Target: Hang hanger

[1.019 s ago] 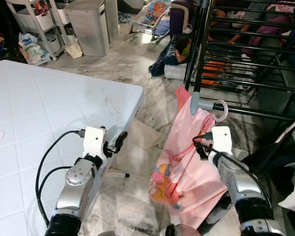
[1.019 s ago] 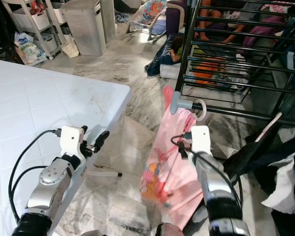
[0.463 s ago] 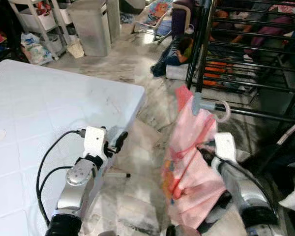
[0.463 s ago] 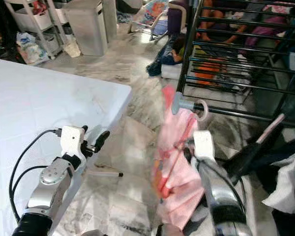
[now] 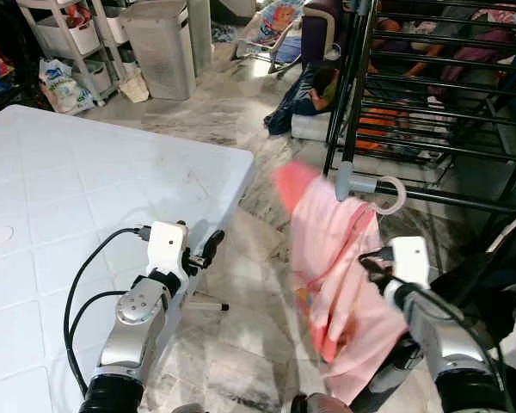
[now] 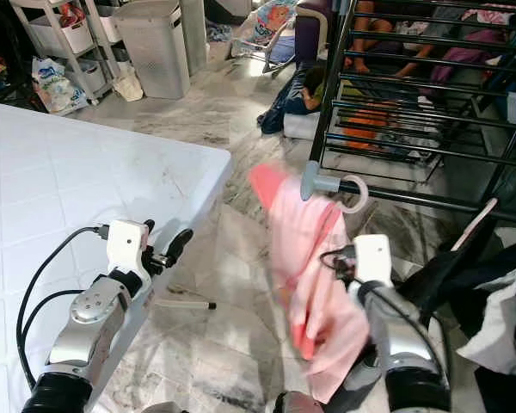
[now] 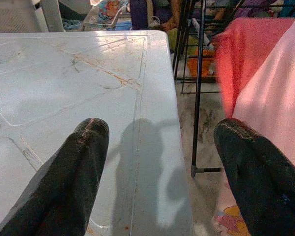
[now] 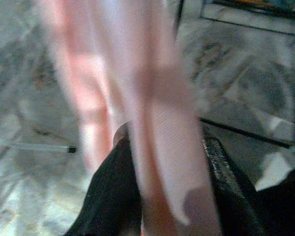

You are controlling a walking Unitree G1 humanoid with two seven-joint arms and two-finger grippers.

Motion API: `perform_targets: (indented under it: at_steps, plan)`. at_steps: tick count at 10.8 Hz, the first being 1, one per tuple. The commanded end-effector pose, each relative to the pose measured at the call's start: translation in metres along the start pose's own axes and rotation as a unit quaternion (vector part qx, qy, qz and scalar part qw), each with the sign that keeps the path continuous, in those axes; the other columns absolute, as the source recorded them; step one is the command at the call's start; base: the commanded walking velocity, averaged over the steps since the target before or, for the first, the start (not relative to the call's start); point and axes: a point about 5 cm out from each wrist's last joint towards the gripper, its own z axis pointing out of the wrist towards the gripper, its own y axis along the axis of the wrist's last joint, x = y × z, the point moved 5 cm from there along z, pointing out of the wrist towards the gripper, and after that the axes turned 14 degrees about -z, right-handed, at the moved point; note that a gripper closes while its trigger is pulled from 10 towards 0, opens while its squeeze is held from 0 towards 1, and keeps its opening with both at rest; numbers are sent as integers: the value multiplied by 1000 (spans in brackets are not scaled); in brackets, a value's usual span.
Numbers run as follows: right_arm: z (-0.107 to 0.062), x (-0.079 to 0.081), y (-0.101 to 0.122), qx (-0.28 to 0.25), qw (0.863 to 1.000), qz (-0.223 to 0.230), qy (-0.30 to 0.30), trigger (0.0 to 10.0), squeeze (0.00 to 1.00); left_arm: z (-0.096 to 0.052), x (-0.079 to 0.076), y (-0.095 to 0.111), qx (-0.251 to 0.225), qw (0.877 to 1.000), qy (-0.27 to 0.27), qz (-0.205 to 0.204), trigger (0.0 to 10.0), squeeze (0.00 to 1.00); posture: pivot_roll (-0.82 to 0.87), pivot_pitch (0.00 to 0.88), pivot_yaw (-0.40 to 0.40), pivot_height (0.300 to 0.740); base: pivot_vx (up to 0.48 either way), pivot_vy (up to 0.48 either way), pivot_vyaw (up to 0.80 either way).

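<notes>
The grey plastic hanger (image 5: 365, 185) with its pink cloth garment (image 5: 340, 267) is already hooked on the black metal drying rack (image 5: 430, 112) at 1 o'clock — right gripper (image 5: 380, 268) stands open at the garment, left gripper (image 5: 208, 249) gapes empty.

The white tabletop (image 5: 86, 198) takes up the left side, its corner just beside the left pincer (image 5: 208, 249), whose fingers stand apart over its edge. Between the tabletop and the black drying rack (image 5: 430, 129) runs an open strip of marble floor (image 5: 232, 120), partly blocked by the pink garment (image 5: 335, 258) on its grey hanger (image 5: 365, 185), which hangs in front of the right pincer (image 8: 167, 206). The rack's lower rail runs through the hanger's hook, and dark clothes (image 5: 499, 292) crowd the far right.
</notes>
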Motion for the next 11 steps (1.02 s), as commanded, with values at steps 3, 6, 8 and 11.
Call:
perform_targets:
  at_steps: [3,6,8,11]
  plan:
    - [2,16,14,-25,999,29,30,0,0,-1,2,-1,8,1000,0,8,10000,0,7,0,45,740,0,0,0]
    - [3,20,8,-17,999,31,30,0,0,-2,1,-2,10,1000,2,9,10000,0,14,0,37,740,0,0,0]
    - [3,17,14,-27,999,19,19,0,0,-1,-1,-3,10,1000,1,9,10000,0,8,0,34,740,0,0,0]
    - [-5,11,36,-91,995,43,-11,0,0,-7,-2,-1,4,1000,-2,13,10000,0,13,0,27,740,0,0,0]
